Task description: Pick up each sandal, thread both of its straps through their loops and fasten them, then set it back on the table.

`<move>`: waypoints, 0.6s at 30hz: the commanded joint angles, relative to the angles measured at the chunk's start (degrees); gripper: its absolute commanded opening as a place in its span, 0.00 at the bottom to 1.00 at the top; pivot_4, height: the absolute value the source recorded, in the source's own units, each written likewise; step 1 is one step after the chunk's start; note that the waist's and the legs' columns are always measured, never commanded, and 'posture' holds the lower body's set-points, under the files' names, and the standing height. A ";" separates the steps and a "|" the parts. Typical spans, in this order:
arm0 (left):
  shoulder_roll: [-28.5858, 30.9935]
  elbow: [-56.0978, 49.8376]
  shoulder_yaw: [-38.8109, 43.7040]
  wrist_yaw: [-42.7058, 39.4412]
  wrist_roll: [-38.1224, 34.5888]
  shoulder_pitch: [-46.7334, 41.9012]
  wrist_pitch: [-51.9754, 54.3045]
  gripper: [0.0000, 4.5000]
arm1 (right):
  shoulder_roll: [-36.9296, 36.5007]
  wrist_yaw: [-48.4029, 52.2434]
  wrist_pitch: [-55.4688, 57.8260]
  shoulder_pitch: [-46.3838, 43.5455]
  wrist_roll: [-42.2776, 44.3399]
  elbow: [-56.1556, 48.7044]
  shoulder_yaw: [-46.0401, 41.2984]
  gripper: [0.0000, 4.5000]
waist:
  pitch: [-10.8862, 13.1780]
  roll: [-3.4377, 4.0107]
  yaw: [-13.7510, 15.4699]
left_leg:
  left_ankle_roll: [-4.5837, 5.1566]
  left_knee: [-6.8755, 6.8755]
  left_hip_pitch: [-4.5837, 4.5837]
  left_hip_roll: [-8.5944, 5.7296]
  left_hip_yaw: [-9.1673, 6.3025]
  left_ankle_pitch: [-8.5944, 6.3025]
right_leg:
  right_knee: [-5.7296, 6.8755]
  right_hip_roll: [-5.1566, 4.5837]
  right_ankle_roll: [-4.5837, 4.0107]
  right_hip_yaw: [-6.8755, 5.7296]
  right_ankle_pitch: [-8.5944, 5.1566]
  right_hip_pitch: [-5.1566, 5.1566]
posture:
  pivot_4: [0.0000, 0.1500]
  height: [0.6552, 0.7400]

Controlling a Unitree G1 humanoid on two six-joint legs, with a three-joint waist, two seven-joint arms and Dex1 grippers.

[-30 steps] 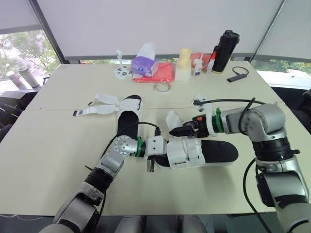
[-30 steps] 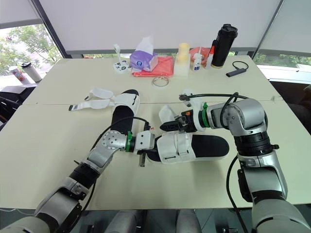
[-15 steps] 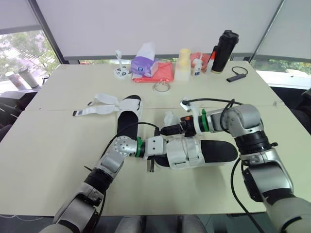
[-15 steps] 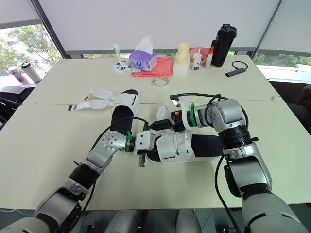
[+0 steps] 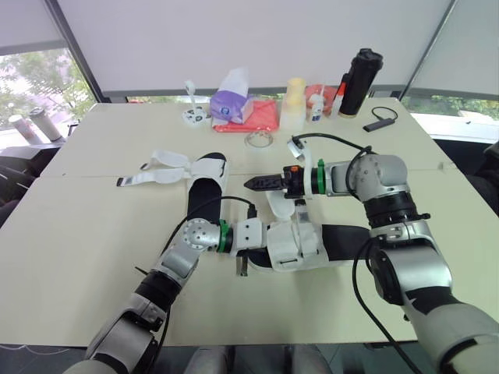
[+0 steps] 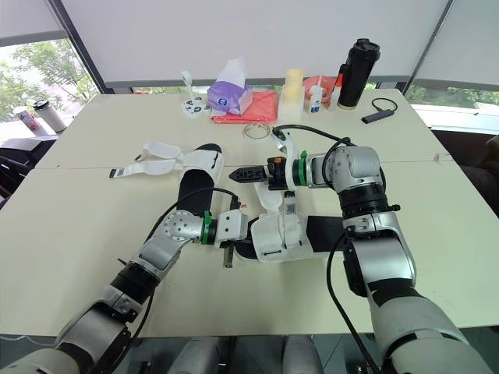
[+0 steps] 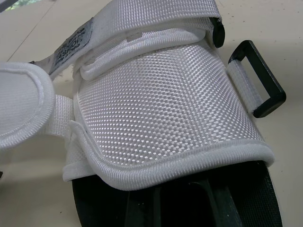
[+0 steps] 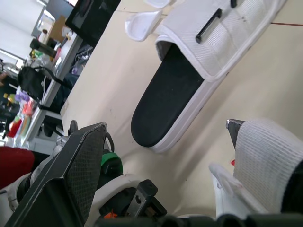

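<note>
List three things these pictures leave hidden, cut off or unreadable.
Near sandal: heel end hidden behind the right arm, eye views.
Far sandal: straps cut off by the picture's edge, right wrist view.
Strap label: print too blurred to read, left wrist view.

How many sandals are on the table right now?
2. The near sandal lies centrally before the robot; the far sandal lies behind it, toward the robot's left, with straps spread loose. None seem hidden.

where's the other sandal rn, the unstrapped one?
Head views: the unstrapped sandal lies on the table left of centre, straps splayed leftward, just beyond the near sandal.
</note>
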 commanded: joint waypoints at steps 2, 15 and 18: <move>0.45 2.90 -1.77 0.44 3.01 1.32 1.79 0.00 | 0.55 -0.66 -1.37 -3.30 0.36 0.97 -3.46 0.97 | 0.00 0.00 0.01 | 0.00 0.00 0.00 0.00 0.00 0.00 | 0.01 0.00 0.00 0.00 0.00 0.00 | 1.00 0.88; 0.11 3.23 -1.89 0.32 2.97 0.99 1.67 0.00 | 0.74 -1.72 -1.59 -5.50 0.47 2.49 -6.51 0.97 | 0.00 0.01 0.02 | -0.01 0.00 0.00 -0.01 0.00 0.01 | 0.04 0.00 0.00 0.01 0.00 0.00 | 1.00 0.88; 0.03 3.25 -1.93 0.31 2.97 0.97 1.66 0.00 | 0.79 -1.84 -1.33 -5.59 0.67 2.16 -6.76 0.91 | 0.00 0.01 0.04 | -0.01 0.00 0.00 -0.01 0.00 0.01 | 0.04 0.00 0.00 0.01 0.00 0.00 | 1.00 0.88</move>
